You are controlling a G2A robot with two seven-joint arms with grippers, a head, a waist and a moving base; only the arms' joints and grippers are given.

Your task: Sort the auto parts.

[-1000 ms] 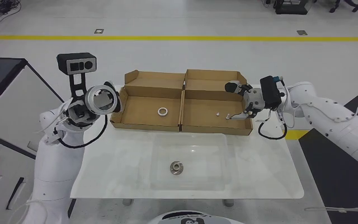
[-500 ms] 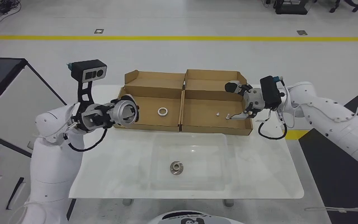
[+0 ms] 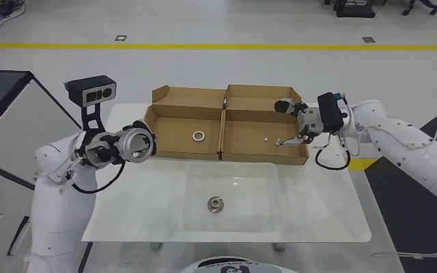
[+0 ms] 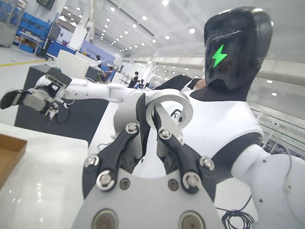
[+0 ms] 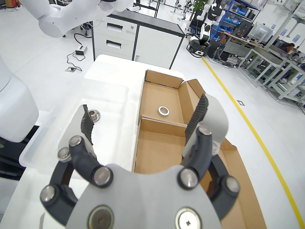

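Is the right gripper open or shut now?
Open. The right gripper holds its fingers wide apart, and nothing sits between them; the cardboard box shows through the gap.

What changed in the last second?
The left end effector, shut on a metal ring, swung toward the left cardboard box, then drew back slightly. The right end effector, the small ring in that box and the flanged part in the clear bin stayed put.

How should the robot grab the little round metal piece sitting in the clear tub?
Pinch the round metal piece across its raised middle collar, coming straight down from above. It seems to lie flat on its wide rim with the collar sticking up, and the walls of the clear tub stand all around it, so coming in from the side would likely bump them.
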